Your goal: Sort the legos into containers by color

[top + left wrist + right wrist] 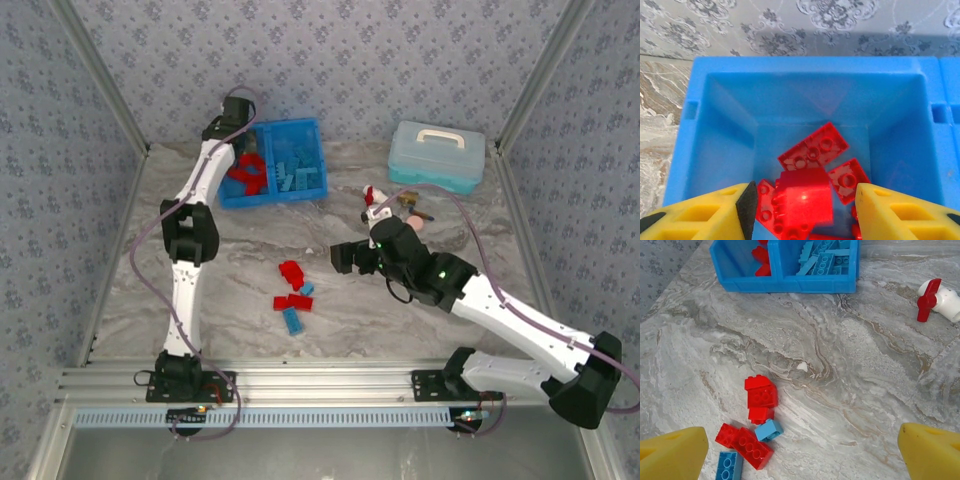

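My left gripper (pixel 243 160) (pixel 805 200) hovers over the left compartment of the blue bin (pixel 300 125) (pixel 720 130), jaws open. A blurred red brick (pixel 807 202) sits between the yellow fingers with a gap on each side, above several red legos (pixel 815 150) on the compartment floor. Light blue legos (pixel 300 170) (pixel 822 260) fill the right compartment. Loose legos (pixel 293 285) lie mid-table: red ones (pixel 761 392) (pixel 751 447) and light blue ones (pixel 769 430) (pixel 729 465). My right gripper (pixel 345 257) (pixel 802 450) hangs wide open above bare table, just right of them.
A pale teal lidded case (pixel 437 155) stands at the back right. A small red-and-white piece (pixel 375 200) (pixel 935 297) lies beside the right arm's wrist. Patterned walls close in the table on three sides.
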You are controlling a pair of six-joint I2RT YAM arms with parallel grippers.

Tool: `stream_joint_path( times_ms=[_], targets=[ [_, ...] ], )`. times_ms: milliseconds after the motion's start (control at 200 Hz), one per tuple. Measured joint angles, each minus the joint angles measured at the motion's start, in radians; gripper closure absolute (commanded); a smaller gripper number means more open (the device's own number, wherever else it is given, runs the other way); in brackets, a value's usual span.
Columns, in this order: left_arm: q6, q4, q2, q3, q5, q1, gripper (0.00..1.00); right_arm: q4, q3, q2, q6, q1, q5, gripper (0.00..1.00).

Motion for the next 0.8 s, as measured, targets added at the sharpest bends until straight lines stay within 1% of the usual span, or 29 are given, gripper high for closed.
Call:
stream_joint_path(
  times_ms=[100, 235, 300, 395, 505, 590, 655, 800],
  targets=[
    [-0.007, 0.002, -0.038, -0.061, 0.024, -0.005, 0.43, 0.0, 0.006, 0.008, 0.0, 0.0, 0.0, 0.0],
    [-0.035, 0.028, -0.182, -0.245, 0.058, -0.013, 0.43, 0.002, 0.007, 0.015, -0.001, 0.0, 0.0, 0.0],
    [-0.066, 0.079, -0.306, -0.388, 0.086, -0.019, 0.42, 0.002, 0.007, 0.027, -0.002, 0.0, 0.0, 0.0],
    [-0.11, 0.182, -0.543, -0.649, 0.127, -0.039, 0.4, 0.004, 0.007, 0.063, -0.015, 0.0, -0.011, 0.0],
    [-0.138, 0.282, -0.829, -0.916, 0.15, -0.1, 0.38, 0.002, 0.027, 0.14, -0.051, 0.0, -0.058, 0.0],
    [-0.148, 0.342, -1.031, -1.102, 0.158, -0.169, 0.34, -0.013, 0.099, 0.254, -0.089, 0.001, -0.103, 0.0],
    [-0.151, 0.352, -1.162, -1.225, 0.155, -0.214, 0.31, -0.014, 0.166, 0.353, -0.114, 0.008, -0.127, 0.0],
    [-0.164, 0.31, -1.379, -1.427, 0.12, -0.257, 0.22, -0.012, 0.288, 0.543, -0.152, 0.04, -0.152, 0.0]
  ],
)
